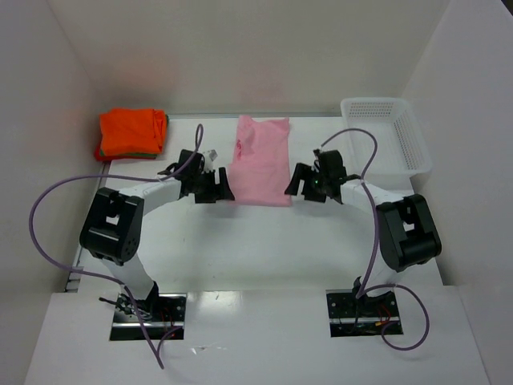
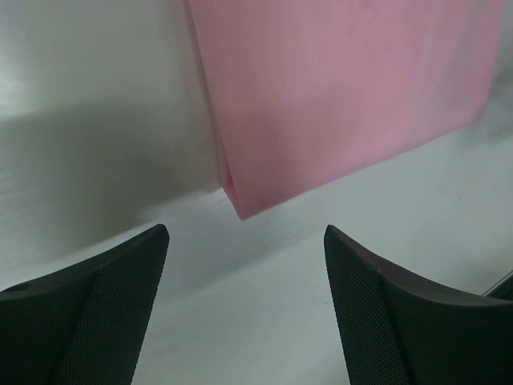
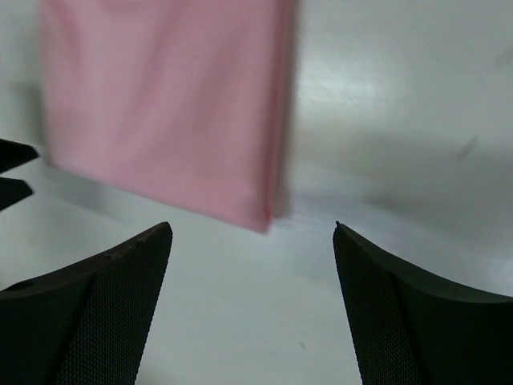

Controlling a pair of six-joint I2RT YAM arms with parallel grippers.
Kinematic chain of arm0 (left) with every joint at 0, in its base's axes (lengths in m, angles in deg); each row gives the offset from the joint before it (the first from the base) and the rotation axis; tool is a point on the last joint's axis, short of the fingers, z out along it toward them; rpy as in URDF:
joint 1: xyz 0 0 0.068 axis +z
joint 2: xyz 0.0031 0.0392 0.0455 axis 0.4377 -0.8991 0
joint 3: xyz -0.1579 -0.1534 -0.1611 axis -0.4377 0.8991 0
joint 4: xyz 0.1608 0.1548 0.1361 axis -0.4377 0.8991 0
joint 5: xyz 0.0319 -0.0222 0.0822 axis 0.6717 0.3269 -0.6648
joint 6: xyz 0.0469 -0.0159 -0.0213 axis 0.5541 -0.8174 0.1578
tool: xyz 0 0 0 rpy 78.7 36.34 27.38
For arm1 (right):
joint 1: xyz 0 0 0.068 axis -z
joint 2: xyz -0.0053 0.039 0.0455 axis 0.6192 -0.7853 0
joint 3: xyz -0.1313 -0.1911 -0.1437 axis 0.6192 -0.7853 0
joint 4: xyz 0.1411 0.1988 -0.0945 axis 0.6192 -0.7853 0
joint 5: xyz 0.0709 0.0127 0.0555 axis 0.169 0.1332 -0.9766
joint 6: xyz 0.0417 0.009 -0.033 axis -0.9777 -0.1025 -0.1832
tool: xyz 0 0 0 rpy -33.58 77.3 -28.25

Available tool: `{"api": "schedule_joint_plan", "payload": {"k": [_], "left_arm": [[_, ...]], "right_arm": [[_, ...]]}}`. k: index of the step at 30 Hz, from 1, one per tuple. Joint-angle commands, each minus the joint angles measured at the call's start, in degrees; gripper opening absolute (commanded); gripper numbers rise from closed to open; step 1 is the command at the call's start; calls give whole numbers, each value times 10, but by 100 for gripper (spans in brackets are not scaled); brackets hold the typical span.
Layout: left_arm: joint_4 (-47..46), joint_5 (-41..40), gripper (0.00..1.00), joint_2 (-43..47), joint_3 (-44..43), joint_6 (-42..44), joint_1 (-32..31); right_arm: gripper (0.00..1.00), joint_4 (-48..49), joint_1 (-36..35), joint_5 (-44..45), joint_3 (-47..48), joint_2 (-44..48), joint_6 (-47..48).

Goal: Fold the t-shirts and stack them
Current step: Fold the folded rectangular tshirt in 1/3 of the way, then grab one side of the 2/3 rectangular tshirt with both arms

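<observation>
Pink t-shirt [image 1: 260, 164] between orange t-shirt [image 1: 131, 131], basket [image 1: 385, 102]

Four shirts are in view: one pink shirt [image 1: 260, 160] at the middle of the table's [image 1: 256, 249] far edge, and one orange shirt [image 1: 132, 131] on one green shirt and one red shirt, seen only as edges, at the far left corner. One basket [image 1: 423, 152] sits at the far right corner. There are two grippers, the left gripper [image 1: 224, 191] and the right gripper [image 1: 293, 184].
</observation>
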Motion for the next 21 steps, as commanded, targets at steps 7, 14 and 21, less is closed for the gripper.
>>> {"api": "schedule_joint_plan", "payload": {"k": [7, 14, 21], "left_arm": [[-56, -27, 84, -17, 18, -24, -14], [-63, -21, 81, -51, -3, -24, -14], [-63, -16, 77, -87, -27, -19, -14]], "right_arm": [[84, 58, -7, 19, -48, 11, -28], [73, 70, -12, 11, -28, -26, -33], [67, 65, -12, 11, -23, -43, -33]]}}
